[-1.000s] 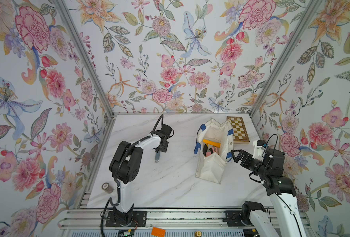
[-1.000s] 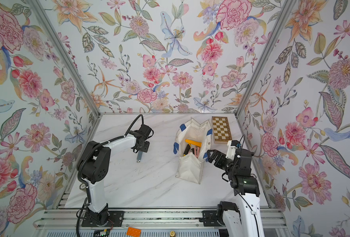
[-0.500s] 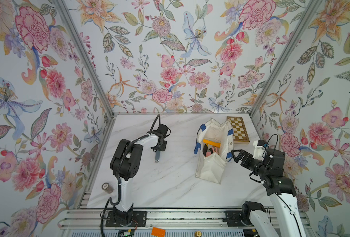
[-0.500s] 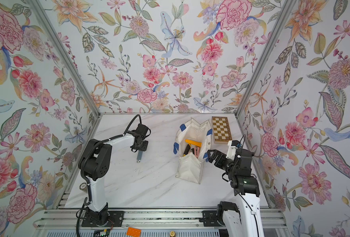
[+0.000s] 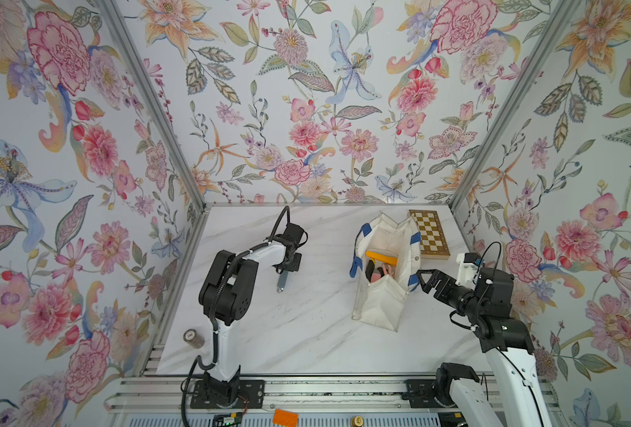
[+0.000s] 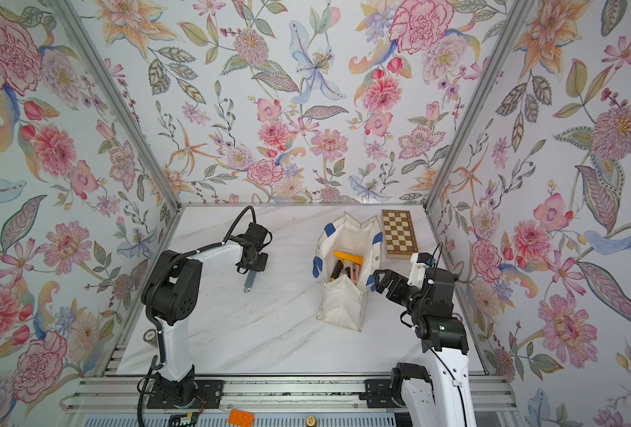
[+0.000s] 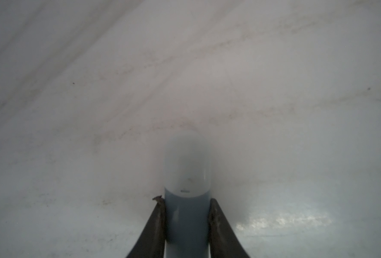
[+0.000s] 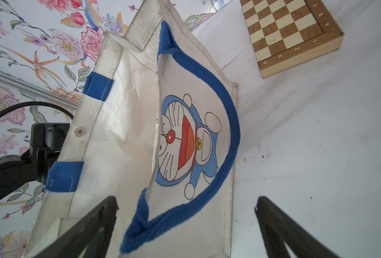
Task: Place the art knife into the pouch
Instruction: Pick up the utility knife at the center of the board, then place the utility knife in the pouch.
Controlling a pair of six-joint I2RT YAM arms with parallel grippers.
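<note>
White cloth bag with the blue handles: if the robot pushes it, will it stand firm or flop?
The white canvas bag with blue strap handles is probably floppy: its walls crease and its mouth gapes unevenly. A push would likely buckle or slide it on the smooth marble table. The yellow tool and other items inside may steady it slightly.

Robot test cell in a lab: three walls of floral wallpaper (image 5: 306, 111) meet at bare aluminium posts (image 5: 153, 107) and box in a single marble-look tabletop (image 5: 306, 332), so the paper reads as backdrop. The left arm (image 5: 232, 281) and right arm (image 5: 491, 314), white and black with exposed cable (image 5: 277, 225), are bolted on black base plates to a slotted metal rail (image 5: 325, 392) along the front edge. Loose household props sit on the top towards the right wall: a pouch (image 5: 380, 310) with a chessboard (image 5: 430, 233) just beside it.
</note>
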